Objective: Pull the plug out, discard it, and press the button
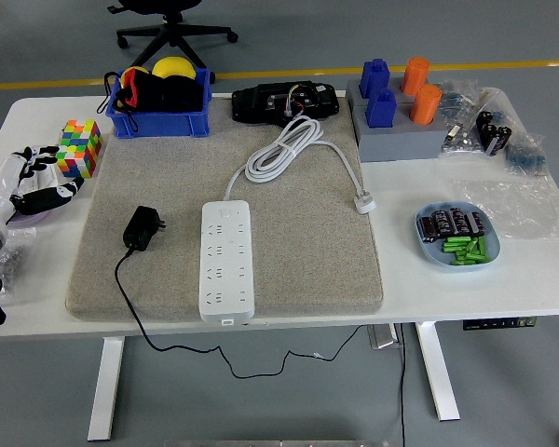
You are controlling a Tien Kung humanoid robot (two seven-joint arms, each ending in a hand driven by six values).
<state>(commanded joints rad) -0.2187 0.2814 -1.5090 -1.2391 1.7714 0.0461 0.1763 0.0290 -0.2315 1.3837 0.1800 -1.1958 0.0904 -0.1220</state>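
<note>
A white power strip [227,263] lies lengthwise on the grey felt mat [307,251], its small button end near the table's front edge. No plug sits in its sockets. A black plug adapter [142,228] lies loose on the mat left of the strip, its black cord [130,303] trailing off the front edge. The strip's own white cable [284,149] is coiled behind it, ending in a white plug [363,201]. My left hand [35,182] hovers at the table's left edge, fingers spread and holding nothing, well left of the adapter. The right arm is out of view.
A multicoloured cube [79,147] stands beside my left hand. At the back are a blue bin [160,102] with yellow and dark items, a black device [287,100], and a grey block [401,140] holding blue and orange pegs. A blue dish [456,236] with batteries and plastic bags lie right.
</note>
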